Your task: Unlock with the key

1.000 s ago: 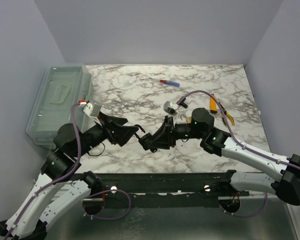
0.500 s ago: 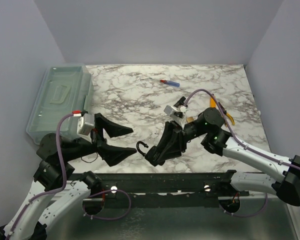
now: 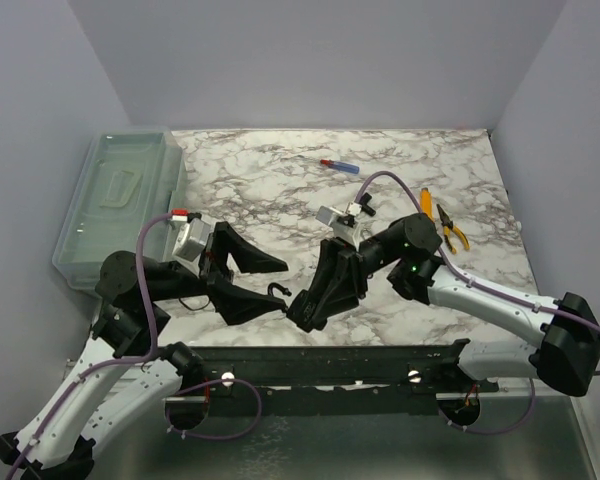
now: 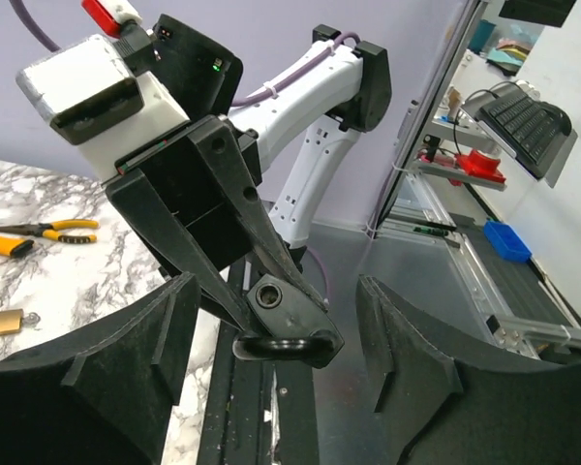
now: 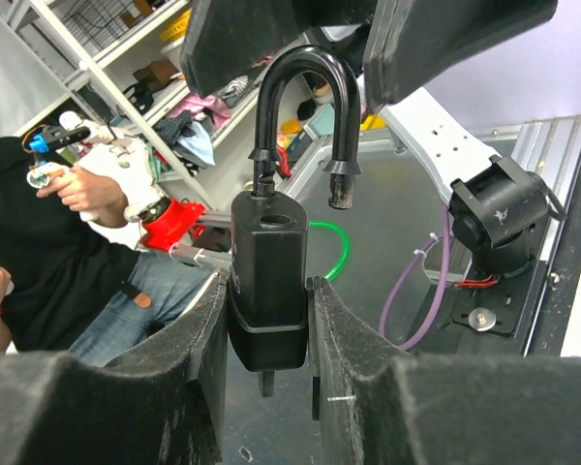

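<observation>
The black padlock point(image 5: 268, 281) looks dense, rigid and smooth, so its flat body is the safest hold; there the right claw point(image 3: 305, 305) clamps it above the desk's point(image 3: 400, 170) near edge. The sprung shackle point(image 5: 305, 97) points to nine o'clock, between the wide-spread left claw point(image 3: 278, 285)

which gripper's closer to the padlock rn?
Right. The right gripper is shut on the padlock body. The left gripper is open, its jaws standing either side of the shackle, not gripping it.
</observation>
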Tool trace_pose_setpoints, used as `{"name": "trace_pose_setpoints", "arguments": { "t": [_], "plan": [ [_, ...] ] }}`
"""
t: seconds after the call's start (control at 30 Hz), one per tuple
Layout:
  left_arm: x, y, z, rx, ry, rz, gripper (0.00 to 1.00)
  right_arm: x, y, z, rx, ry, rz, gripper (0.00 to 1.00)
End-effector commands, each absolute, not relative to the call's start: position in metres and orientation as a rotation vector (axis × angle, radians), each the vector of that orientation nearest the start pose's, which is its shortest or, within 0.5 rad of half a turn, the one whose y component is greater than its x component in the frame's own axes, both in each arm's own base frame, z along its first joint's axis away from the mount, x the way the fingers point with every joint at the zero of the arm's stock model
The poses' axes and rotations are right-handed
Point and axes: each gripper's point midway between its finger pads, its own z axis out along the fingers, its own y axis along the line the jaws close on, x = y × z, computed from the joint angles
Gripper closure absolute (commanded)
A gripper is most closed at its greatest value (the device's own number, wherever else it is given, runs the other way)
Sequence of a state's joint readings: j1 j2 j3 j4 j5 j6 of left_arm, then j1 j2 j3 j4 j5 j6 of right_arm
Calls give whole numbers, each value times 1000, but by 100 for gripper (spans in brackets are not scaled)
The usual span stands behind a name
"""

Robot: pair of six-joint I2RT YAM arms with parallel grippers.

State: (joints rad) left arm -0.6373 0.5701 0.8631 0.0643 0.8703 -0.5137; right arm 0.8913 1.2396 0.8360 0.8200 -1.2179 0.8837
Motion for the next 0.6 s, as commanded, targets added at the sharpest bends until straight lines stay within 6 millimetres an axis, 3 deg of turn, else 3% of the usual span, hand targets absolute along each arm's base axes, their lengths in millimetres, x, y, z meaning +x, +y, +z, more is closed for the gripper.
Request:
{"name": "trace_pose_setpoints", "arguments": {
  "t": [0.0,0.17,0.57],
  "plan": [
    [51,-230,410,974,1150,-1524,31,42,335,370,-1360,1098,2031,100],
    [51,-231,405,963,1179,-1543,39,50,341,374,-1310,1116,2012,100],
    [53,-225,399,913,1219,-1505,47,81,348,387,-1061,1238,1888,100]
  ]
}}
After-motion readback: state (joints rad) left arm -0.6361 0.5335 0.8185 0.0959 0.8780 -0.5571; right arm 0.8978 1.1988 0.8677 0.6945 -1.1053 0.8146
